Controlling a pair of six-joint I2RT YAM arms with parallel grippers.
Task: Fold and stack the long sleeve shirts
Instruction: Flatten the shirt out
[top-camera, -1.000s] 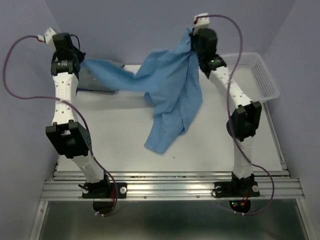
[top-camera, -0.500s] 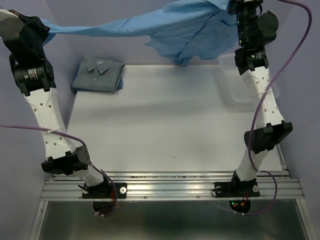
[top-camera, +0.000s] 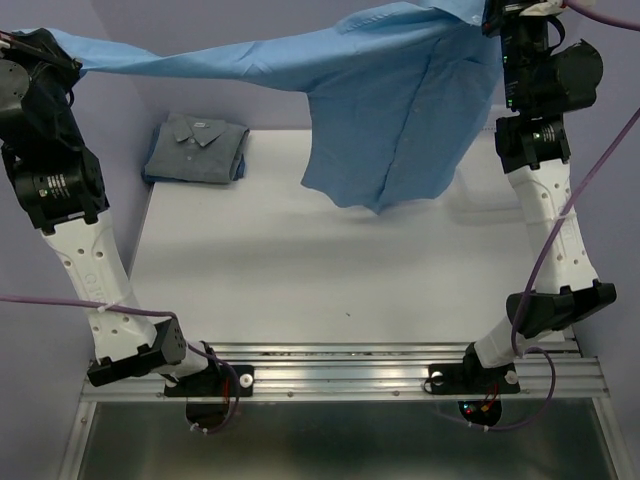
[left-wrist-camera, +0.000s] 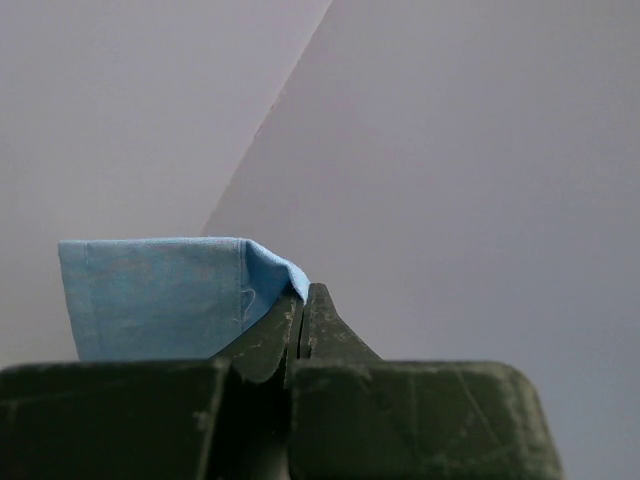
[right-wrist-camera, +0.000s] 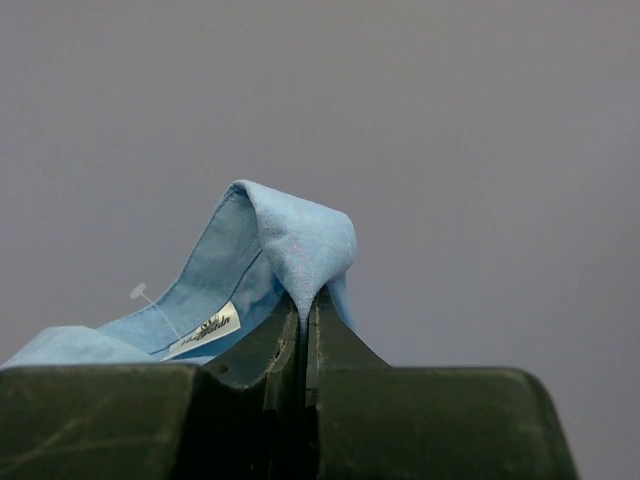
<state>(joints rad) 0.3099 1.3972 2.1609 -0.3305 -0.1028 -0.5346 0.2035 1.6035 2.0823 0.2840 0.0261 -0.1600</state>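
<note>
1. So the left gripper (top-camera: 62, 58) is way up at the far left. Its jaws are pinched together on the cuff (left-wrist-camera: 160, 295) of the blue shirt (top-camera: 400, 110). In the left wrist view the fingers meet with only a sliver of cloth between them.
2. The right gripper (top-camera: 503, 18) is up at the far right and clamped tight too, this one on the collar (right-wrist-camera: 290, 235). Its wrist view shows the neck label (right-wrist-camera: 205, 332) just beside the fingers, plus a little plastic tag pin (right-wrist-camera: 140, 292) poking out.
3. The blue shirt hangs in the air between the two. One sleeve is pulled out toward the left arm, and the body droops down on the right side. Its lowest corner is over the far half of the table (top-camera: 300, 280), and it looks clear of the surface, though I can't be sure.
4. The grey shirt (top-camera: 197, 150) sits folded in the far left corner of the table, collar up. The stretched sleeve passes above it, and the hanging body of the blue one is well apart from it.
</note>
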